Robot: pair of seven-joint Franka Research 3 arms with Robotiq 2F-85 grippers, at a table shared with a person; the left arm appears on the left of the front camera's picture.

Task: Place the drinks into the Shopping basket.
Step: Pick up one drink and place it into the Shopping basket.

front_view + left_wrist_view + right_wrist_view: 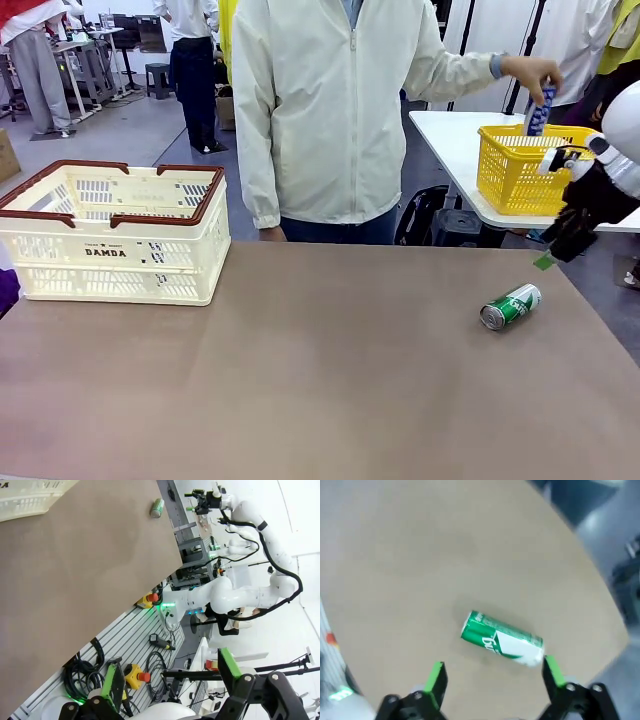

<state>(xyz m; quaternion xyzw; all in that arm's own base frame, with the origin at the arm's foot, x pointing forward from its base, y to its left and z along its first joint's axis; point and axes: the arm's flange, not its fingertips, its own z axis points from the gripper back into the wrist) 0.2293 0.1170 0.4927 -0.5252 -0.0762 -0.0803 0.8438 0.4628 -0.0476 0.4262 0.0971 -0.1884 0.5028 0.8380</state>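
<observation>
I see the brown counter (300, 400) across my front view. The cream Shopping basket (110, 262) stands on its far left part, upright, with no can visible inside. A person (330, 110) stands at the far edge. Their hand (530, 70) holds a blue can (540, 108) upright over the yellow mesh basket (520, 175) on a second, white counter (450, 135) behind. My right tool (492, 677) hangs above the counter's right side with its jaws spread wide and nothing between them. My left tool (170, 672) is just as wide and empty, off the counter's near edge. The green can (502, 644) lies on its side near the right edge, well apart from the Shopping basket and just beyond the right tool's fingertips.
</observation>
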